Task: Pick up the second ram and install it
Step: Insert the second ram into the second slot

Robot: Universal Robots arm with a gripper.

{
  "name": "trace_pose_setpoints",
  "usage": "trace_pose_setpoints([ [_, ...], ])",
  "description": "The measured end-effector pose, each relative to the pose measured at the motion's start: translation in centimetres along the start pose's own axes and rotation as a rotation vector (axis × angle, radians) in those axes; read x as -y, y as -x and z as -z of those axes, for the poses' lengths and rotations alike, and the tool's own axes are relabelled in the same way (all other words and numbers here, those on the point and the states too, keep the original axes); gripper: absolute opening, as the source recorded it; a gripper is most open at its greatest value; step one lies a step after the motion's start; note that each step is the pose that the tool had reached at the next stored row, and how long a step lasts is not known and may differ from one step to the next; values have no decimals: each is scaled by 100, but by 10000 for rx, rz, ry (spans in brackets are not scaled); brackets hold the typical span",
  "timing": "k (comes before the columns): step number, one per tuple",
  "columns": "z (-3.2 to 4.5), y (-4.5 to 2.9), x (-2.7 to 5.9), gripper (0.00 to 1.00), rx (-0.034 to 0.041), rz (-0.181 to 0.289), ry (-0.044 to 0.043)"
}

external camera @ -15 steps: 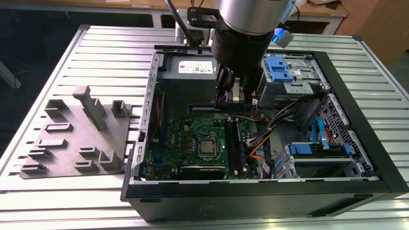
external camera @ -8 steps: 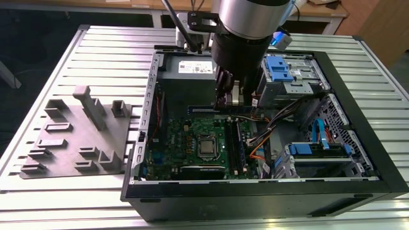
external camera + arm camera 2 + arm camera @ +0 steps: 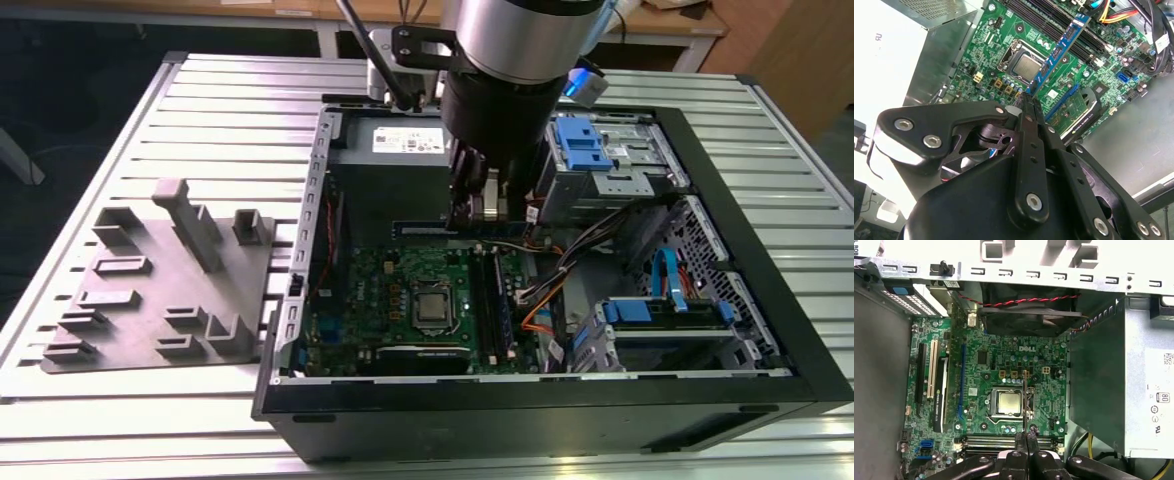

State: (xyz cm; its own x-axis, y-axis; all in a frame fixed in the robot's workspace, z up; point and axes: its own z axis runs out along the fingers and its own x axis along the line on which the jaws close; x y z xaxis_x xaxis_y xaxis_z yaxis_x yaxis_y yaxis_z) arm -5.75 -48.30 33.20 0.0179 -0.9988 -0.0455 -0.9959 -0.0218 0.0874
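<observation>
Slatted table (image 3: 227,95) — second ram (image 3: 1057,56) in pincer (image 3: 1029,102)

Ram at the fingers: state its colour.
The ram is blue with dark chips; best in the second wrist view.

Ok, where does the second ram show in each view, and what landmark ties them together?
Exterior view: the second ram is a level blue strip above the motherboard.
Second wrist view: a blue strip running out from the fingers.
First wrist view: edge-on, a thin dark line running from the fingers alongside the socket.
Shared landmark: the silver CPU socket.
</observation>
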Motion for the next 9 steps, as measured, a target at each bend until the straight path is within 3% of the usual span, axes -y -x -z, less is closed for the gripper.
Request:
trace_pose_setpoints([
  [9, -3, 0, 0, 8, 0, 0, 0],
])
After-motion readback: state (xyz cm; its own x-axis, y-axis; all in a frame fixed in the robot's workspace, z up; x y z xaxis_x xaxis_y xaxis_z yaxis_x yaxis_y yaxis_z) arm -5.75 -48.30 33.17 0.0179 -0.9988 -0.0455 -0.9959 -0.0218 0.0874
